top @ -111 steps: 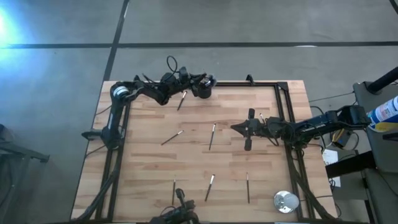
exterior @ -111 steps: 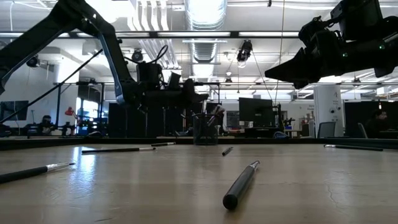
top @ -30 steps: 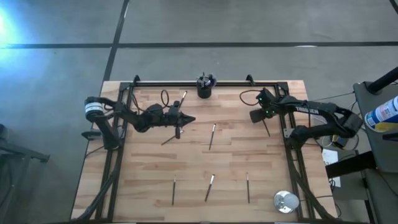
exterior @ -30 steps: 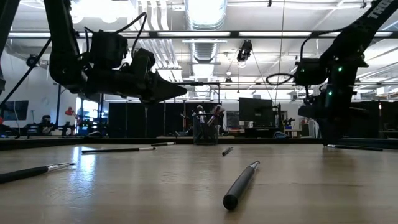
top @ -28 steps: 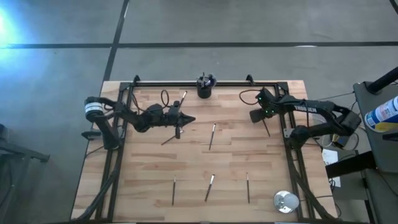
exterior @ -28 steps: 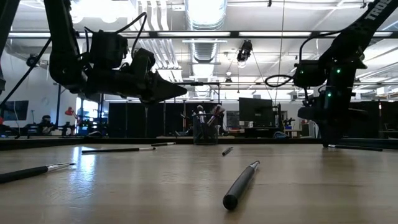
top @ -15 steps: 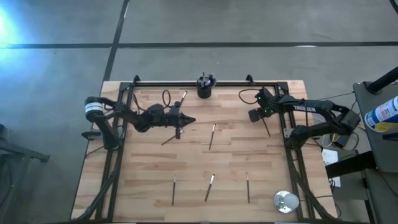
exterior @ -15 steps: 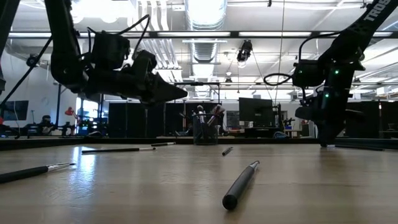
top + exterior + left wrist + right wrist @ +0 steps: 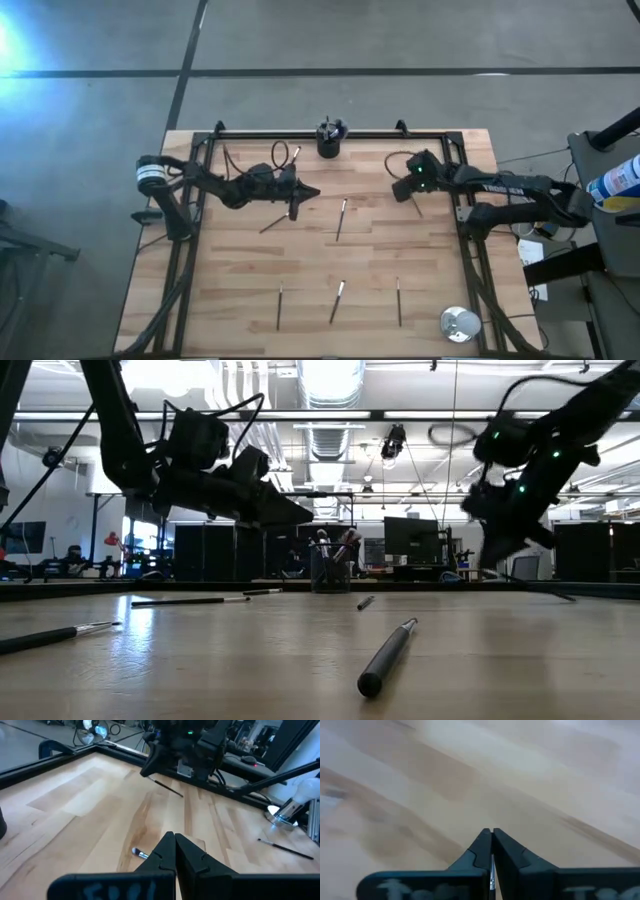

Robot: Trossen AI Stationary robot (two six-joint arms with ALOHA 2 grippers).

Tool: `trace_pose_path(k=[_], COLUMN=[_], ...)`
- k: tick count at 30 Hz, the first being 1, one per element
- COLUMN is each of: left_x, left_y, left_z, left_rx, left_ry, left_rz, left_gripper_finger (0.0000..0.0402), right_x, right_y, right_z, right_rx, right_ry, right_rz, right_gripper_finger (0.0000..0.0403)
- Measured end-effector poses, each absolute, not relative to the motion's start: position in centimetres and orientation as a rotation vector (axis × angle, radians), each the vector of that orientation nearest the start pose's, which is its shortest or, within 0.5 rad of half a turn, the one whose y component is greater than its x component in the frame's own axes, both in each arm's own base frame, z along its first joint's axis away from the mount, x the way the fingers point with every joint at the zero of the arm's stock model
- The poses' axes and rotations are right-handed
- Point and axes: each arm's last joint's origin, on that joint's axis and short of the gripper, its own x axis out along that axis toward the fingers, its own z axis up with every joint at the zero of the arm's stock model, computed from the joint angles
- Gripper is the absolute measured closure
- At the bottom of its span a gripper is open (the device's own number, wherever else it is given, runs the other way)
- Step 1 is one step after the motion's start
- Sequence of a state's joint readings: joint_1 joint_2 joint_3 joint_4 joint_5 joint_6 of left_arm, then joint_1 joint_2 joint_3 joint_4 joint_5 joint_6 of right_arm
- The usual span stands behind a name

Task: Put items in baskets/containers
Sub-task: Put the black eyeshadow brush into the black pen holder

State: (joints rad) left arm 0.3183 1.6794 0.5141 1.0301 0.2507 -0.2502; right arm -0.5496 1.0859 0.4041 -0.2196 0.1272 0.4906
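Observation:
Thin brushes lie flat on the wooden table: one (image 9: pixel 275 222) below my left gripper, one (image 9: pixel 341 218) mid-table, one (image 9: pixel 295 160) near the cup, three (image 9: pixel 338 300) by the near edge. The black cup (image 9: pixel 328 140) stands at the far edge with several brushes upright in it (image 9: pixel 330 565). My left gripper (image 9: pixel 314 193) hovers shut and empty above the table (image 9: pixel 174 836), left of centre. My right gripper (image 9: pixel 397 191) is right of centre, shut on a dark brush (image 9: pixel 167 787). My right gripper pinches the dark brush between its two fingers; the handle shows as a thin line in the closed gap (image 9: pixel 491 870). The brush trails slanting from the fingertips toward the table's near edge. Whether its free end touches the wood, I cannot tell.
A round silver disc (image 9: pixel 459 323) lies at the near right corner. A black frame rail (image 9: pixel 400 132) runs along the far and side edges. Bare wood (image 9: pixel 220 290) stretches over the near left of the table.
My right gripper has risen, tipped and moved a little toward the table's left, taking its end of the dark brush up off the wood. My left gripper has shifted slightly toward the table's right and stayed shut.

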Motion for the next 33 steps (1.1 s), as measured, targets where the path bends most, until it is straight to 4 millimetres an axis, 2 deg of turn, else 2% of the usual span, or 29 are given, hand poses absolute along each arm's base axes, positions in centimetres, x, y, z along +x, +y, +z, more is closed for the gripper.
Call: trace_pose_path(k=[6, 10, 14, 24, 33], left_x=[29.2, 30.9, 32.8, 37.3, 38.7], left_y=[7.1, 5.9, 5.2, 5.2, 5.1], left_z=[15.4, 16.1, 16.8, 19.2, 21.6], left_rx=[-0.248, -0.258, -0.29, -0.341, -0.355], left_ry=[0.118, 0.09, 0.059, -0.053, -0.137], left_rz=[0.041, 0.009, -0.013, -0.05, -0.112], left_gripper_finger=[0.0401, 0.0401, 0.0389, 0.0305, 0.0294], right_x=[17.0, 17.4, 17.9, 20.5, 22.0], right_y=[-6.3, -4.4, -3.1, -1.2, -0.9], right_z=[15.1, 15.5, 16.8, 19.5, 21.1], right_rx=[0.573, 0.491, 0.406, 0.263, 0.186], right_ry=[0.354, 0.128, -0.039, -0.176, -0.218], right_rz=[-0.583, -0.425, -0.303, -0.172, -0.127], right_gripper_finger=[0.0394, 0.0394, 0.0394, 0.0394, 0.0394])
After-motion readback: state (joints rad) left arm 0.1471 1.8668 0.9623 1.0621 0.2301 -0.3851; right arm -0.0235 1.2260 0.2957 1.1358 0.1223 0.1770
